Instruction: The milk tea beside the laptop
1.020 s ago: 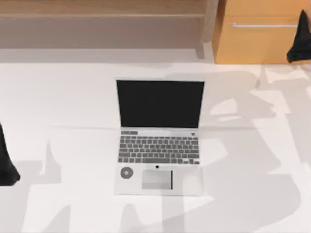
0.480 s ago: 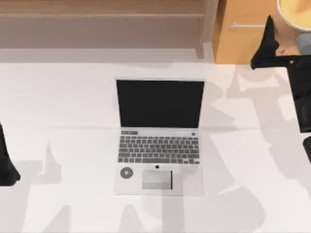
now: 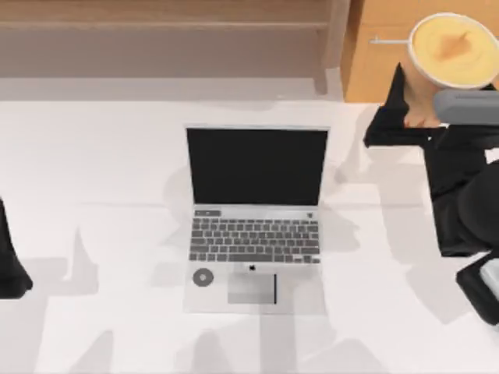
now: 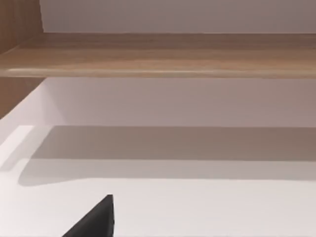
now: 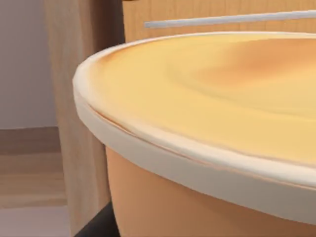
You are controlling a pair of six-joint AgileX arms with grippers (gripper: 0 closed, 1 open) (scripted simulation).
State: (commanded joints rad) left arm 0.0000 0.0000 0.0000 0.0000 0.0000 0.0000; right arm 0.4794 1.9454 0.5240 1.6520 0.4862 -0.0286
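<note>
Fingers of the right gripper (image 3: 417, 105) grip the milk tea (image 3: 454, 51), carried high at the far right, well apart from the laptop (image 3: 256, 218); a tilt or low pass could spill it on the keyboard.

I see a white desk (image 3: 101, 171) spanning the top view, with grey shadows across it. The laptop (image 3: 256, 222) lies on it near the middle, lid open, black screen toward the far edge, keyboard and trackpad toward the near edge. A small round grey sticker (image 3: 203, 276) sits just left of the trackpad. In the left wrist view the desk (image 4: 197, 207) is bare white
</note>
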